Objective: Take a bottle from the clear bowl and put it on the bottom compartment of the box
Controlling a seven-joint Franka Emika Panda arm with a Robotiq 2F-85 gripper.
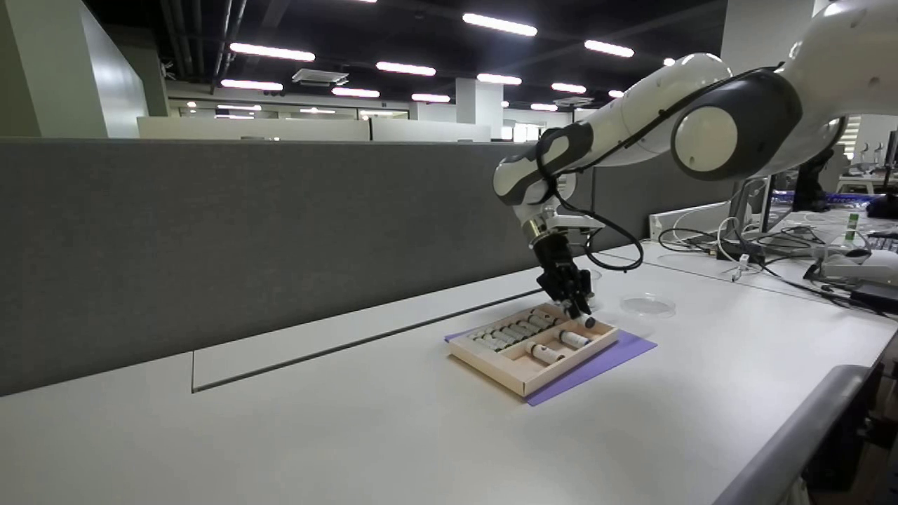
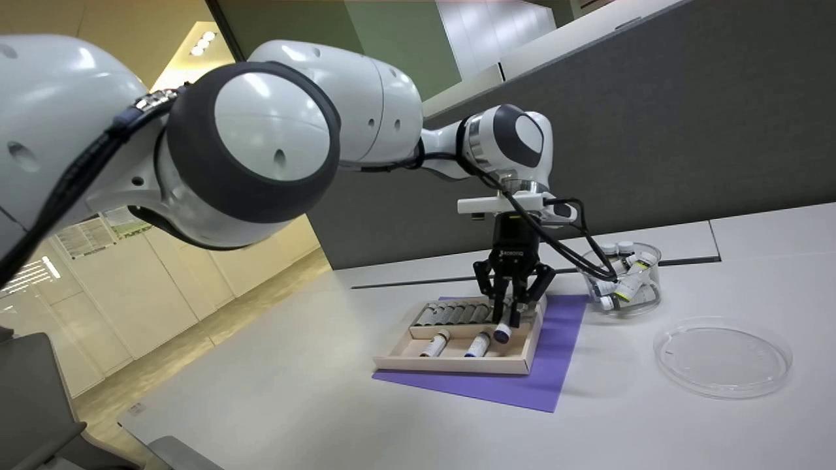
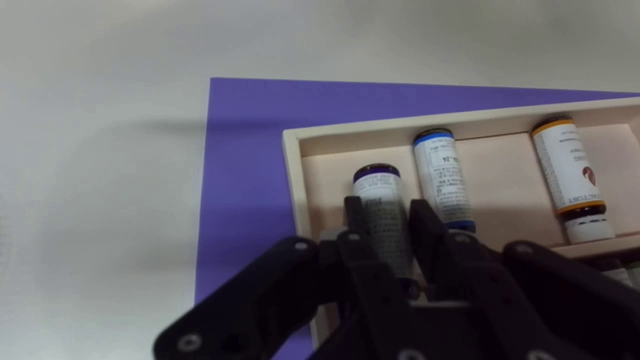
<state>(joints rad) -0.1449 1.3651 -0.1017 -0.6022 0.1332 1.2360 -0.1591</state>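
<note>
The light-wood box [image 2: 450, 364] sits on the table, also in an exterior view [image 1: 484, 365] and the wrist view [image 3: 294, 175]. Its wider compartment holds an orange-banded bottle [image 3: 570, 167] and a blue-banded bottle [image 3: 442, 175]. My gripper [image 2: 507, 314] is over this compartment's end, shut on a purple-banded bottle [image 3: 382, 220]. That bottle tilts and looks slightly raised, its base also showing in an exterior view [image 2: 502, 333]. Its cap end is hidden by the fingers. The clear bowl [image 2: 643, 303], with several bottles, stands beyond the box; it is mostly hidden behind my gripper [image 1: 577, 308] in an exterior view.
Purple mat [image 2: 555, 365] lies under the box. The box's other compartment holds a row of small bottles [image 2: 454, 314]. A flat clear lid [image 2: 722, 359] lies on the table near the bowl. A grey partition [image 1: 280, 238] stands along the table's back.
</note>
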